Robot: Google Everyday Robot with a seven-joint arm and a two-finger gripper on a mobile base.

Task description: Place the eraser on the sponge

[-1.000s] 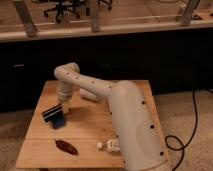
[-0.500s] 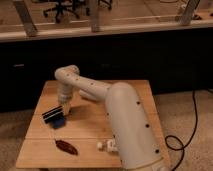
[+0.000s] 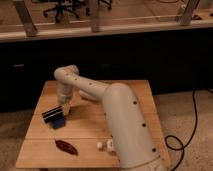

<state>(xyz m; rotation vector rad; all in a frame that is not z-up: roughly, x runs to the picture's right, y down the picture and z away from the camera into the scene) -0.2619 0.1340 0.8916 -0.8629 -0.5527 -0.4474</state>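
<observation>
Item 1: eraser [image 3: 51, 114], black block, left part of tabletop [image 3: 85, 128]. Appears to lie tilted atop sponge [image 3: 59, 122], as task wants; blue shows under its lower right edge. Long axis left-right, right end higher.
Item 2: end effector [image 3: 64, 107], 1 arm only, at eraser's right end, up-right of sponge. Touching or just clear: cannot tell. Grip state: cannot tell.
Writing, labels: none legible.
Others: reddish-brown oval object [image 3: 66, 147], white bottle [image 3: 106, 145], toward front edge.

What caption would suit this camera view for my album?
Robot arm's gripper low beside the black eraser and blue sponge on a wooden table.
</observation>
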